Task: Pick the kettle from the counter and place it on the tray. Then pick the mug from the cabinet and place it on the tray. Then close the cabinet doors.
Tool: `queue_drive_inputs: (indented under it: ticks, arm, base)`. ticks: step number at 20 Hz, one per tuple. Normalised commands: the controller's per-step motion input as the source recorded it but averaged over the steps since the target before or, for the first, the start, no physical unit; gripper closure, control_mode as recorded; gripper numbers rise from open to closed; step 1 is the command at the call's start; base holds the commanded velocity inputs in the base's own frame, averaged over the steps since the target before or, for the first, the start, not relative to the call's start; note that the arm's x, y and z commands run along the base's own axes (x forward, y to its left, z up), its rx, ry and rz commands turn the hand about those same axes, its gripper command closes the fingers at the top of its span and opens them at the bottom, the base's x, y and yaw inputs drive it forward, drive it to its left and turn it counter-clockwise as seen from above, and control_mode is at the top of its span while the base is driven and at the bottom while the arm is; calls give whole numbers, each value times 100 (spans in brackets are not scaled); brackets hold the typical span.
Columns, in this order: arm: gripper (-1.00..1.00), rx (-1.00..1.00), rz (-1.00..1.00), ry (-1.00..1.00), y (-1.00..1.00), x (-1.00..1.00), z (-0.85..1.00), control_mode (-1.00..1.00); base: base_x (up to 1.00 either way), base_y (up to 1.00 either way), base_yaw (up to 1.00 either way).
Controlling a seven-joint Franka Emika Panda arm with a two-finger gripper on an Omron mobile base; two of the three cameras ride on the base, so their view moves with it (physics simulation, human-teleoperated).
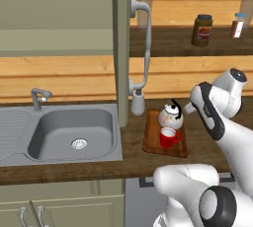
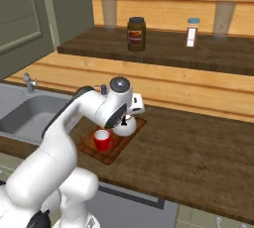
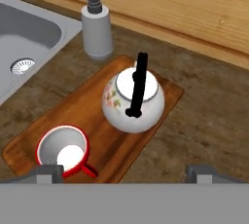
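The silvery-white kettle (image 3: 132, 99) with its dark handle stands upright on the reddish-brown tray (image 3: 92, 116), toward the far end. The red mug (image 3: 63, 151) stands upright on the tray's near end, a short gap from the kettle. My gripper (image 3: 129, 172) hangs open above the tray with nothing between its fingers, on the kettle's near side. From the left base, the kettle (image 1: 171, 116), mug (image 1: 168, 137) and tray (image 1: 153, 142) lie on the dark counter (image 1: 207, 147). An olive-green cabinet door (image 1: 121, 48) stands open, edge-on, its grey bar handle (image 1: 146, 48) facing the tray.
A grey soap dispenser (image 3: 96, 26) stands just beyond the tray, next to the steel sink (image 1: 74, 132) with its tap (image 1: 39, 96). A brown jar (image 2: 136, 33) and a small bottle (image 2: 192, 32) sit on the wall shelf. The counter (image 2: 198, 152) stretches right of the tray.
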Motion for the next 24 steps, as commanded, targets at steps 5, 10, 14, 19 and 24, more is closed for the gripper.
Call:
queue_drive_inputs:
  ticks: [5,10,14,19,24]
  arm:
    - [-100,1,-27,0,25,-66,20,-100]
    - [-100,0,-27,0,17,-49,25,-100]
    - [-100,0,-18,0,7,-48,12,-100]
    - [-100,-2,-3,4,18,-26,-9,-100]
    - [-100,1,0,-2,12,-49,-8,-100]
  base:
    - [0,0,0]
    - [0,0,0]
    - [0,0,0]
    - [0,0,0]
    - [0,0,0]
